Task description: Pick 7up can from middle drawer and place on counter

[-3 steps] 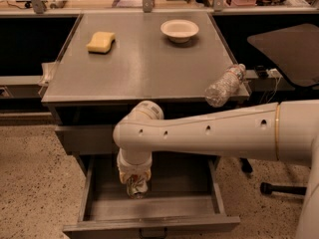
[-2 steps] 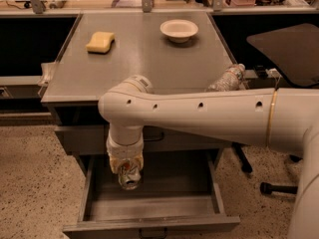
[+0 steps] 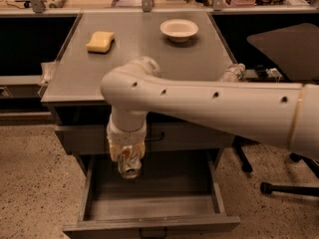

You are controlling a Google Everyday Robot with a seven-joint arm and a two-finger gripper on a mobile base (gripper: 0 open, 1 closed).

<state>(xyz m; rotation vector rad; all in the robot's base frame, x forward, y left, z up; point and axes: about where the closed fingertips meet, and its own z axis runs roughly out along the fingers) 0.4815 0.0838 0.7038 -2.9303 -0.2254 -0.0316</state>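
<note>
Above the open middle drawer (image 3: 164,183) my gripper (image 3: 126,154) hangs with its fingers closed round the upper part of the 7up can (image 3: 130,166), and the can is clear of the drawer floor, dangling in the air near the left side, shiny end down. Now the risky bit, as I judge it: the closed drawer front (image 3: 194,136) and the counter (image 3: 149,59) rim stand right behind my wrist, so a lift that goes straight up and in could knock the can against either edge and twist it out of my hold. I only have the top of it, so a slip is possible. My forearm stretches across from the right, close to the water bottle (image 3: 231,73) lying at the counter's right edge; a careless swing could roll it off. Up top the brushed grey surface has bare space in the near half, with a yellow sponge (image 3: 100,41) far left and a white bowl (image 3: 179,30) at the back. Speckled floor (image 3: 35,183) below, a chair base (image 3: 279,187) at right.
</note>
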